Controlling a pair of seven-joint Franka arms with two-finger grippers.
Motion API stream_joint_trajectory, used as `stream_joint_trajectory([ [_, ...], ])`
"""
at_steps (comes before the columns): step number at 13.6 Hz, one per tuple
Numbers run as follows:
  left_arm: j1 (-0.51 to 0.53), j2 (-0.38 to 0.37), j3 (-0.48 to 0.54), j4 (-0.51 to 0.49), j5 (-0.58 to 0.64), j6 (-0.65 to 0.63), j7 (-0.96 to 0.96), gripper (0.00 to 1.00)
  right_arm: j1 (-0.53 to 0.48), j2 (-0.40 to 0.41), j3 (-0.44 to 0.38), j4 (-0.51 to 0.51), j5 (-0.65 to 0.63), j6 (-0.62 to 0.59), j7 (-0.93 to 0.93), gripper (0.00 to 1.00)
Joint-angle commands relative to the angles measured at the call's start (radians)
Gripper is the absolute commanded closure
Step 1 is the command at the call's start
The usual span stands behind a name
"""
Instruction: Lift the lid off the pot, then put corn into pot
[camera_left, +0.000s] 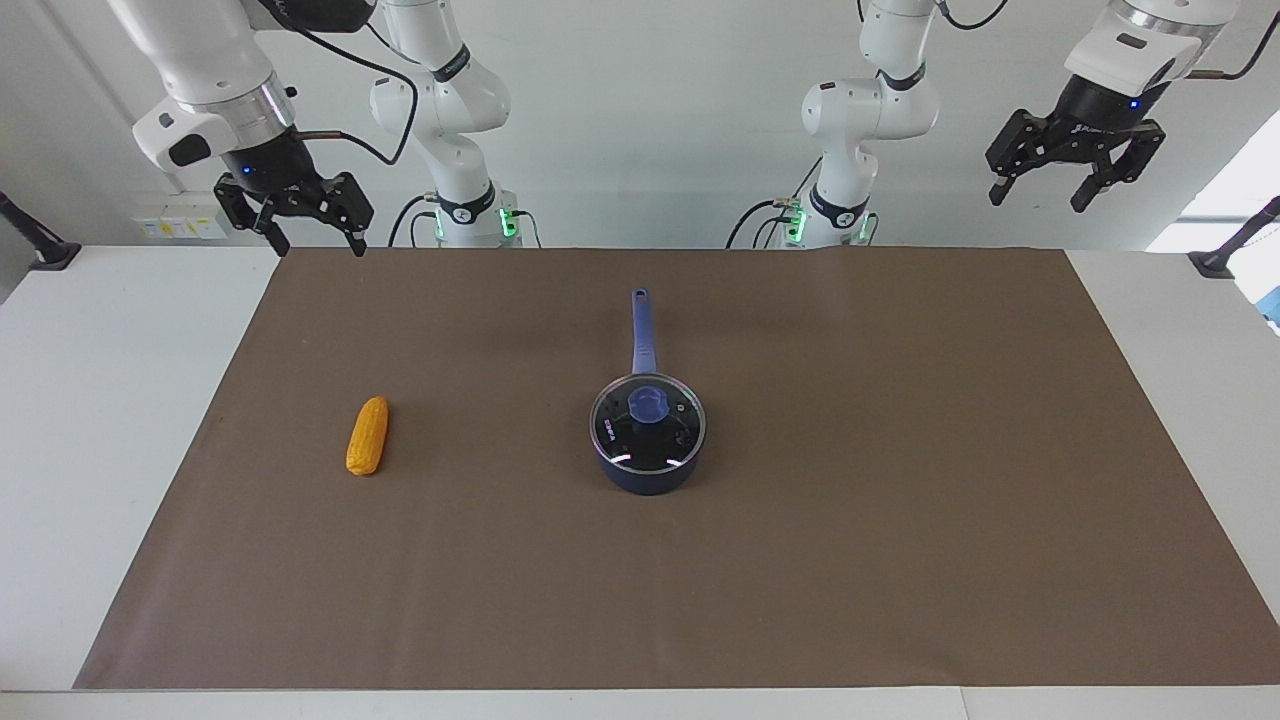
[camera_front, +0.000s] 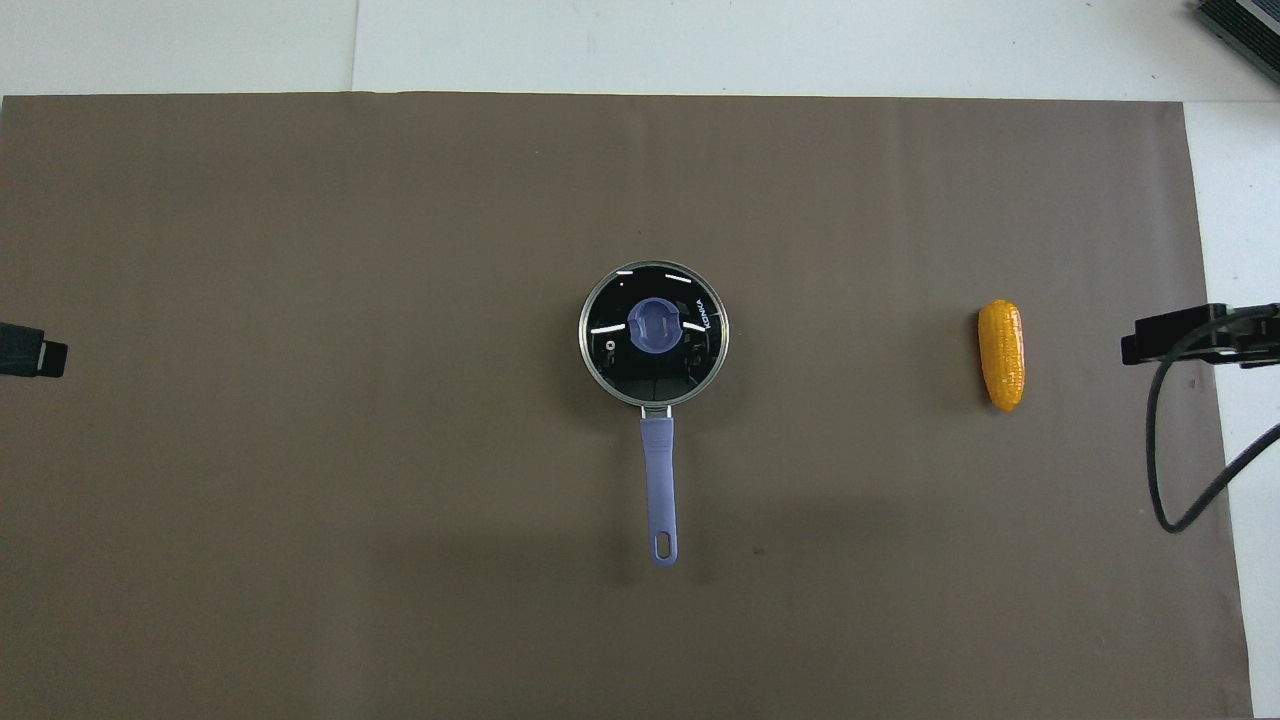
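Observation:
The navy pot (camera_left: 650, 478) stands mid-table on the brown mat, its long blue handle (camera_front: 658, 480) pointing toward the robots. The glass lid (camera_left: 618, 432) with its blue knob (camera_front: 653, 326) sits closed on the pot. The yellow corn (camera_left: 368, 436) lies flat on the mat toward the right arm's end, also seen in the overhead view (camera_front: 1002, 354). My right gripper (camera_left: 318, 242) hangs open and empty high over the middle of the mat's edge at that end. My left gripper (camera_left: 1040, 198) hangs open and empty high over the left arm's end of the table. Both arms wait.
The brown mat (camera_left: 800, 600) covers most of the white table (camera_left: 100, 450). Black camera mounts (camera_left: 40, 250) stand at both table ends near the robots. A black cable (camera_front: 1175, 480) loops by the right gripper.

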Motion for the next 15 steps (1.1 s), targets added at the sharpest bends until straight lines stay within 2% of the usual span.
stream_joint_trajectory([
  [1,0.002,-0.011,0.004,0.0,0.003,-0.01,-0.001,0.0,-0.012,-0.006,0.002,-0.01,0.019,0.001,-0.005,0.0],
  [15,0.008,-0.018,0.004,-0.003,0.001,-0.01,-0.001,0.0,-0.012,-0.005,0.002,-0.004,0.018,-0.004,-0.013,0.0],
])
